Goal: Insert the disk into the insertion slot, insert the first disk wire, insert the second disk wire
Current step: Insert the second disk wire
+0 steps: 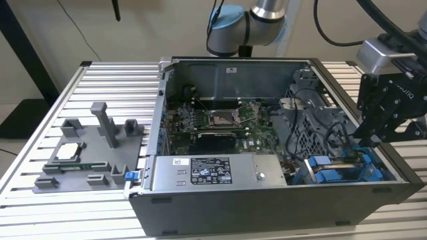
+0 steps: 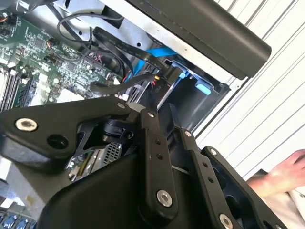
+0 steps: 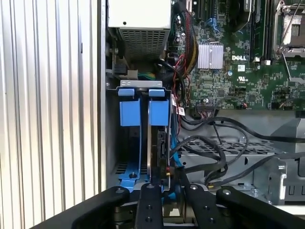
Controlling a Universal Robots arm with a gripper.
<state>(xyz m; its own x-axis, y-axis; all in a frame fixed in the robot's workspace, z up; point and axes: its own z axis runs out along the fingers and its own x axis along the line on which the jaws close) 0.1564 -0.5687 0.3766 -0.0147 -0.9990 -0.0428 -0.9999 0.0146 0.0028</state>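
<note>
Disk (image 3: 160, 143) on edge inside insertion slot (image 3: 129, 112), in the bay on the motherboard (image 3: 238, 71) side. 2 blue tabs across the top of the insertion slot, 1 per bay. Other bay, against the case wall, with a blue rail in it. In the exterior view, insertion slot (image 1: 337, 172) at the near corner of the computer case (image 1: 267, 215), toward the exterior view's right, just beside the labelled power-supply box (image 1: 213, 172).

Gripper (image 3: 170, 187) directly over the end of the insertion slot, close above the disk's edge. Open. Nothing clearly held. In the exterior view, gripper (image 1: 365, 142) reaching down into that same corner.

Black cables (image 3: 214, 152) looping just beside the disk, across the perforated cage (image 3: 205, 143). Blue cable (image 2: 159, 51) running down toward the bay in the second wrist view. Plugged into the disk or not: cannot tell.

Computer case lying open on a slatted table (image 1: 113, 80). Grey fixture (image 1: 80, 160) well apart, toward the exterior view's left, with 1 chip (image 1: 69, 151) on it. A person's hand (image 2: 286, 174) beyond the case edge in the second wrist view.
</note>
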